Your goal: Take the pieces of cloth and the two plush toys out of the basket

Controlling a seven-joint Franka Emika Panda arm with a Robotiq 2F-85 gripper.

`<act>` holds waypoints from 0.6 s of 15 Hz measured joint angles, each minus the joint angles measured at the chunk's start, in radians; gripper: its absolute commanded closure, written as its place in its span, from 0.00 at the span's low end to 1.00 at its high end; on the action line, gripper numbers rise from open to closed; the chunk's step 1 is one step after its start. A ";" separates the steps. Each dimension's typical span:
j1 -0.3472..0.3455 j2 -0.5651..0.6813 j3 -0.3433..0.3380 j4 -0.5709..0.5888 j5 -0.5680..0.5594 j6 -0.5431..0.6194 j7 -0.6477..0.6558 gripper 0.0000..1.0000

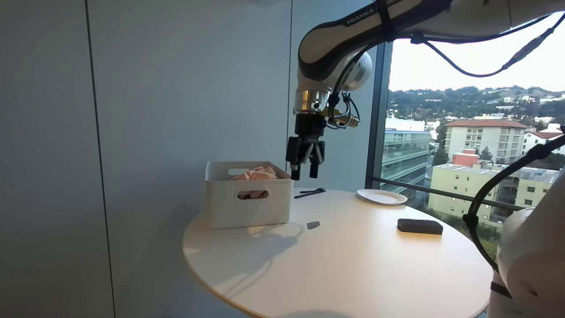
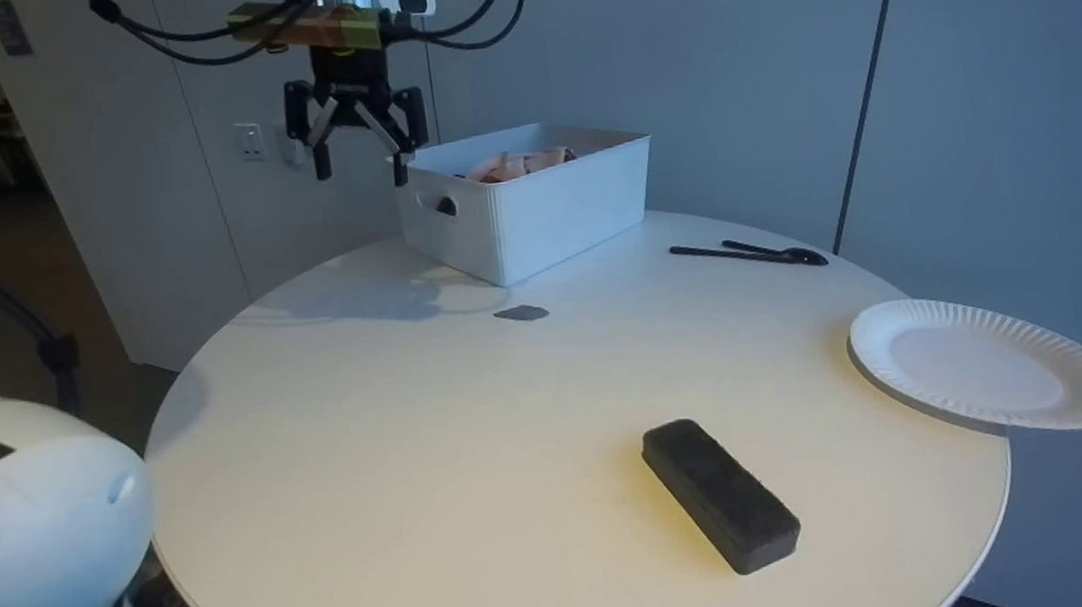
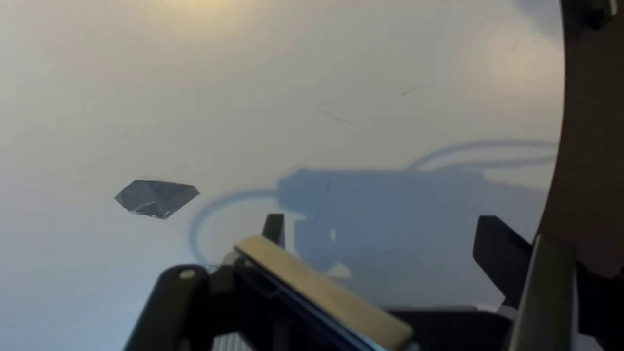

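Hanging with jaws wide apart, gripper (image 2: 361, 167) is pointing down near the basket (image 2: 551, 210). Basket is standing on the round table (image 2: 367, 463); pinkish cloth (image 1: 258, 173) is showing inside. Grey scrap (image 2: 522, 313) is lying near, dark block (image 2: 720, 496) well apart.

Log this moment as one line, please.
pincer: open, empty, over table beside basket | basket: on table | cloth: in basket | toys: not visible

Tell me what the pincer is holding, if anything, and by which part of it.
Nothing is held: the pincer stands open above the table, its jaws apart with nothing between them. Pink cloth lies in the basket.
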 measured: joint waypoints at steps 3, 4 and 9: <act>0.000 0.000 0.000 0.000 0.000 0.000 0.000 0.00; 0.000 0.000 0.000 0.000 0.000 0.000 0.000 0.00; -0.001 0.040 0.011 0.039 -0.028 0.101 0.003 0.00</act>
